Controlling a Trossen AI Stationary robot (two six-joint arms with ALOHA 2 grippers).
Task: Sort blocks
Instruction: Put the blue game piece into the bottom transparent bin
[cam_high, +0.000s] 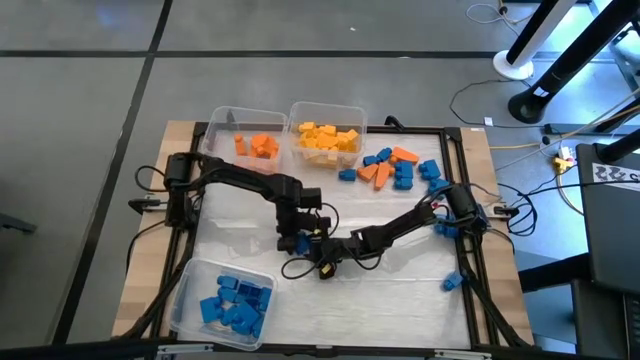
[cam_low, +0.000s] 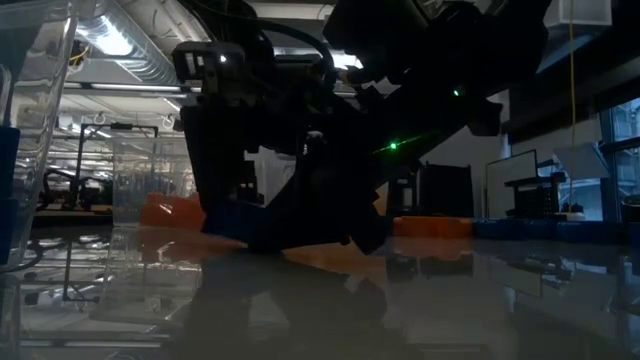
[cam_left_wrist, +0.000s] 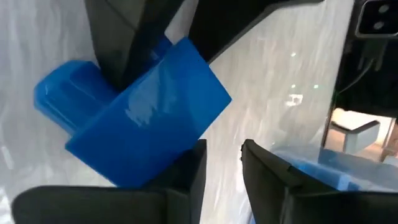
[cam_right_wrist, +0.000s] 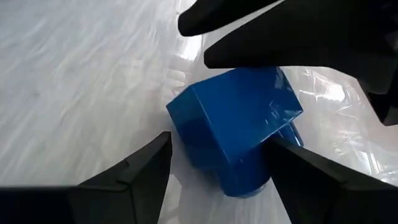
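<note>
Both grippers meet at the middle of the table, just past the open end of the bin of blue blocks. The right gripper has its fingers spread wide around a blue block, which sits between them on the table; whether they actually press it cannot be told. The left gripper is right against the same blue block, its fingers narrowly parted and nothing between them. Beyond the grippers stand a bin of orange blocks and a bin of yellow blocks, with a loose pile of blue and orange blocks beside the yellow bin.
</note>
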